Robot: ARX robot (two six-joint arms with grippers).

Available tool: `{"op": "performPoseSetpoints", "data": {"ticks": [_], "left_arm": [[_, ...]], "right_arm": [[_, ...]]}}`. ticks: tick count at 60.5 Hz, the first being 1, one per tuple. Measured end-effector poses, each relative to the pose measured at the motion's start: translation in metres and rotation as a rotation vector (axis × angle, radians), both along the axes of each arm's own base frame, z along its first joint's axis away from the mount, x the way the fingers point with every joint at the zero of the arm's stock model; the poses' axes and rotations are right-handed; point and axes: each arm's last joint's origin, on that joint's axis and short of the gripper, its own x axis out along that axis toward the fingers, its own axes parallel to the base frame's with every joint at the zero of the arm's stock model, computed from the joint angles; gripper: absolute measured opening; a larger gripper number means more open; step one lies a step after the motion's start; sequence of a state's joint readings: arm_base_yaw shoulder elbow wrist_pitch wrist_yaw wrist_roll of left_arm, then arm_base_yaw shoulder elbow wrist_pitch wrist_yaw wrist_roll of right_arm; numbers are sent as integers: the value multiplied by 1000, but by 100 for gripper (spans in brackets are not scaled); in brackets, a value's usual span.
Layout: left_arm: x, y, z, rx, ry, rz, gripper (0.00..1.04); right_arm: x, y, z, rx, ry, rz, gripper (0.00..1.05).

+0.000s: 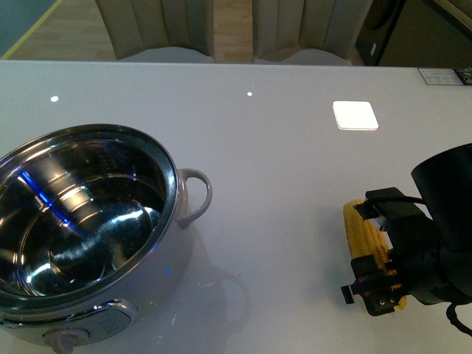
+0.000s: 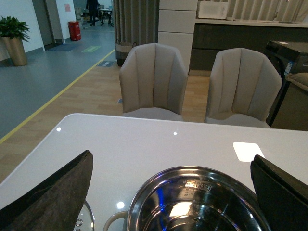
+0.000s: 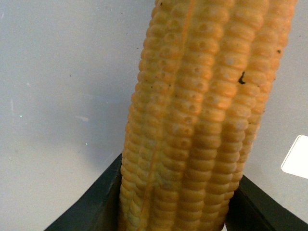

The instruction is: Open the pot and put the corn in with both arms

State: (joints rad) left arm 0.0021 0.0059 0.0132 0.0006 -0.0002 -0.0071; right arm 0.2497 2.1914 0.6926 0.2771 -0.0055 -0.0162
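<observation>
— Right gripper (image 1: pixel 380 247), why so low on the right?
— It is clamped across the corn cob (image 1: pixel 361 232), down at the surface (image 1: pixel 280 147) and well apart from the pot (image 1: pixel 175 193).
— And the left gripper (image 2: pixel 166 197)?
— Spread wide back from the open pot, holding nothing. Bare surface lies between pot and cob; I judge only the pot's rim and side handle (image 1: pixel 198 193) stand in the way.

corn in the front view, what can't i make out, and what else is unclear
- Corn, front view: near end hidden by the right arm; unclear whether it rests on the table.
- Corn, right wrist view: both ends cut off; right pincer shows only at the edge.
- Pot, front view: left side cut by the frame.
- Left pincer, left wrist view: only two dark fingers show.
</observation>
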Motion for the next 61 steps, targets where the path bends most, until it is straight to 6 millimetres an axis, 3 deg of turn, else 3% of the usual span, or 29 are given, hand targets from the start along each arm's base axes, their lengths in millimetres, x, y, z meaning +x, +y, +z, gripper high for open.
{"op": "performPoseSetpoints", "data": {"ticks": [8, 15, 35, 44, 61], "left_arm": [[0, 0, 0, 0, 0, 0, 98], [0, 0, 0, 0, 0, 0, 98], [0, 0, 0, 0, 0, 0, 98], [0, 0, 0, 0, 0, 0, 98], [0, 0, 0, 0, 0, 0, 98]], "right_arm": [[-5, -5, 6, 22, -1, -6, 37], [-11, -9, 25, 72, -33, -5, 31], [-16, -6, 114, 293, -220, 4, 24], [-12, 12, 138, 374, -267, 9, 23], [-1, 62, 155, 499, -264, 40, 23]]}}
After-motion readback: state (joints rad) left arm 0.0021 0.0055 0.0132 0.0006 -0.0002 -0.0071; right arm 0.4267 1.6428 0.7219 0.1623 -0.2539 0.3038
